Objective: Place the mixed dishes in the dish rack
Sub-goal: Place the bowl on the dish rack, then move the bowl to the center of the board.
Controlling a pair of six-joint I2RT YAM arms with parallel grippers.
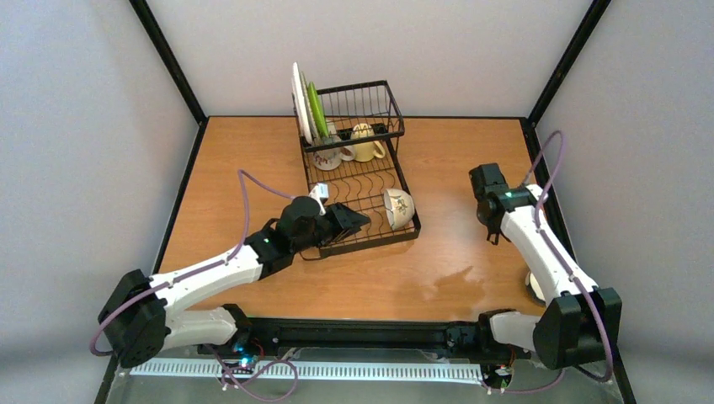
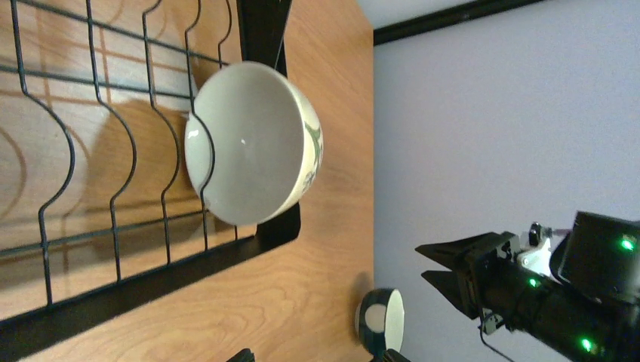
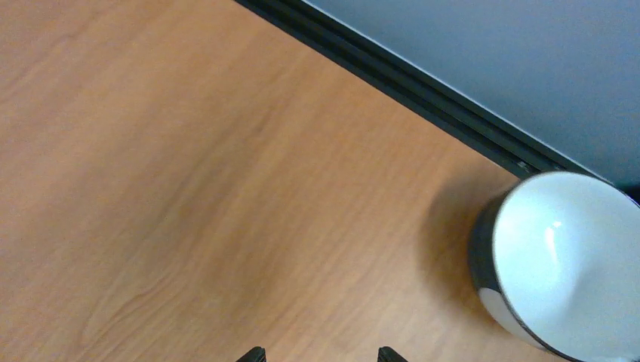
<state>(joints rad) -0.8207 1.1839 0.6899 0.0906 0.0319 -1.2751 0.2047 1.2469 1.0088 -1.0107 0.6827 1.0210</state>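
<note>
Hovering at the rack's (image 1: 379, 241) seven o'clock, the left tool (image 1: 358, 220) gapes empty; the right tool (image 2: 423, 262), likewise spread, hangs above the tabletop (image 1: 455, 168).

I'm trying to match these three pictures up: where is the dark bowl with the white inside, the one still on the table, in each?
Top external: dark bowl at lower right, half hidden behind the right arm.
Left wrist: bottom edge, right of centre.
Right wrist: lower right corner.
Shared landmark: the right gripper, seen in all three.
</note>
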